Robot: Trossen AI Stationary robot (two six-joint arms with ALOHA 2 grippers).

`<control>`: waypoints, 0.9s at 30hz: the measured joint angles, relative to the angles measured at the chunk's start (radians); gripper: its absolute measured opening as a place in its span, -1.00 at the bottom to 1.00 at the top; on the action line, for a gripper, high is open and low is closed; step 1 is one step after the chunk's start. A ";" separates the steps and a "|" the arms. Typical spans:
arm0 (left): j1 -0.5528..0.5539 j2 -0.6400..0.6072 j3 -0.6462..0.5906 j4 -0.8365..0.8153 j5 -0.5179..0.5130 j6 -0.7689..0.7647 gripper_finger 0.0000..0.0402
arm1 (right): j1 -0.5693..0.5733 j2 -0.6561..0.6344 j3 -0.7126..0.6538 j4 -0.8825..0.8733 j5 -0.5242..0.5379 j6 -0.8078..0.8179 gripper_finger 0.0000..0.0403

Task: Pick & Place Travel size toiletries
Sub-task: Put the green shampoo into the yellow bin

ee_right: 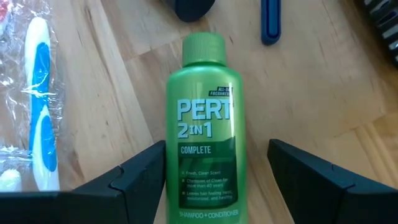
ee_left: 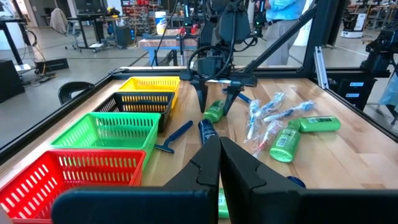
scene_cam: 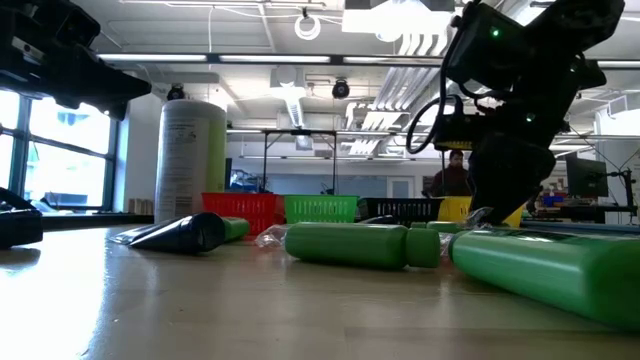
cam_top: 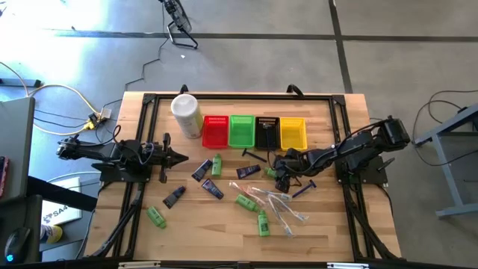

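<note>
A green bottle (ee_right: 204, 130) lies flat on the table (cam_top: 336, 224), right between the spread fingers (ee_right: 134, 180) of the right gripper (ee_right: 214, 177), below the black basket (cam_top: 267, 131) and yellow basket (cam_top: 293, 133). Its label reads "PERT 2 in 1 COMPLETE", with "SHAMPOO + CONDITIONER" at the foot. The jaws stand wide on either side, gripping nothing; the left gripper (cam_top: 182, 158) waits at the left side, fingers together.

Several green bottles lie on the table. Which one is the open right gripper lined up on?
The green bottle between the right gripper's spread fingers, just below the black basket. The other green bottles lie farther toward the table's middle and left.
</note>
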 joint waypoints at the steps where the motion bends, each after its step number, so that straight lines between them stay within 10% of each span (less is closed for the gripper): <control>1: 0.000 0.000 0.000 0.000 0.000 0.000 -0.96 | 0.000 0.000 0.000 0.001 -0.004 0.000 0.34; 19: 0.000 0.000 0.000 0.000 0.000 0.000 -0.96 | 0.000 0.001 0.000 0.006 -0.014 0.019 -0.16; 27: 0.000 0.000 0.000 0.000 0.001 0.000 -0.96 | 0.000 0.001 0.000 0.006 -0.021 0.019 -0.09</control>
